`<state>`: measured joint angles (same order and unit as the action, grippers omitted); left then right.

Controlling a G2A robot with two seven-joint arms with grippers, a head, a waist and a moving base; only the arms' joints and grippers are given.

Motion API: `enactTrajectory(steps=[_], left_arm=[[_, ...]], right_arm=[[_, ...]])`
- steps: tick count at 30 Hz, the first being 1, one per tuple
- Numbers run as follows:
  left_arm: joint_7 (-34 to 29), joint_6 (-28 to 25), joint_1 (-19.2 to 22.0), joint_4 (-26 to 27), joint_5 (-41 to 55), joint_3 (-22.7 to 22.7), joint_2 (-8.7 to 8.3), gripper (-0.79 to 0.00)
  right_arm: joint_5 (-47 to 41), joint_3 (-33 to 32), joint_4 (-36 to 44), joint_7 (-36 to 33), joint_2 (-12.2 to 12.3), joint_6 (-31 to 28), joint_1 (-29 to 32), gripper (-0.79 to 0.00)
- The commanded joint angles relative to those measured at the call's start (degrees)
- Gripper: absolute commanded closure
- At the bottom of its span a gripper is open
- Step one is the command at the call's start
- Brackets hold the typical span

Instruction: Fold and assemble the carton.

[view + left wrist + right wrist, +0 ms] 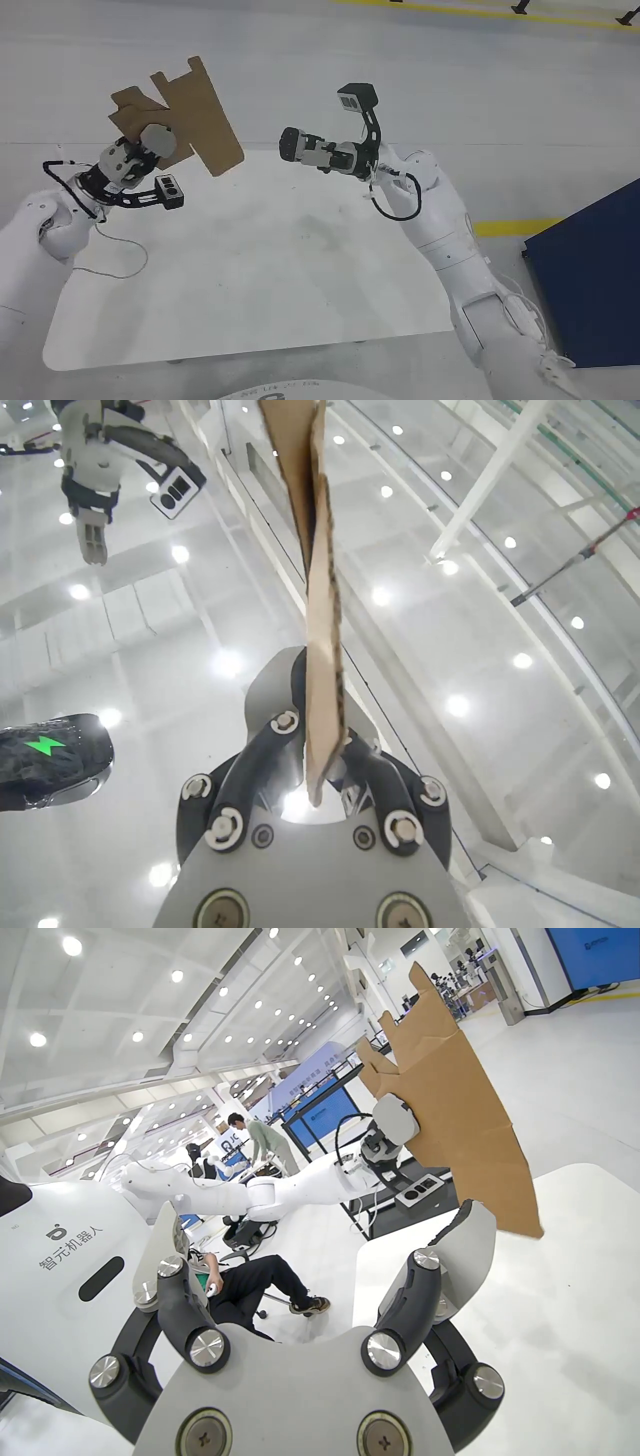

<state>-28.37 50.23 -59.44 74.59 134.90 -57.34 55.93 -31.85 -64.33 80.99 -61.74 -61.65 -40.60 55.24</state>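
Flat carton [195,115] up in the air, tilted, over the table's [280,270] far corner. It looks light and stiff (creases should give first) and is best taken at a free edge. Left gripper [155,143] pinches its lower edge. Right gripper [320,1228] gapes wide, near but apart.

In the left wrist view the carton [320,600] runs past the frame edge, seen edge-on, its faces hidden. Its clamped end covers the inner pads of the left pincer [322,720].
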Motion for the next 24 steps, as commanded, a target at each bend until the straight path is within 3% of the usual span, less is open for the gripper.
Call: enactTrajectory(steps=[1,5,8,16,24], left_arm=[[1.2,-0.4,0.2,1.2,-0.1,0.3,0.39,0.0],[1.5,-1.1,-0.5,2.5,-1.4,-0.1,0.78,0.0],[1.2,-1.0,-1.5,2.8,-2.2,-0.7,0.96,0.0],[1.7,-2.7,-3.2,2.8,-3.9,-1.6,1.68,0.0],[1.6,-6.2,-4.1,3.3,-5.6,-1.5,2.81,0.0]], right_arm=[[3.1,0.2,0.3,5.1,-0.3,2.3,-0.5,-0.785],[11.3,0.9,-1.2,18.7,-1.2,6.4,-2.1,-0.785],[16.6,3.3,-0.4,24.5,-2.1,8.8,-2.8,-0.785],[21.2,8.3,0.1,24.4,-3.4,11.2,-3.9,-0.785],[20.0,10.1,-1.2,22.3,-4.3,10.0,-5.1,-0.785]])
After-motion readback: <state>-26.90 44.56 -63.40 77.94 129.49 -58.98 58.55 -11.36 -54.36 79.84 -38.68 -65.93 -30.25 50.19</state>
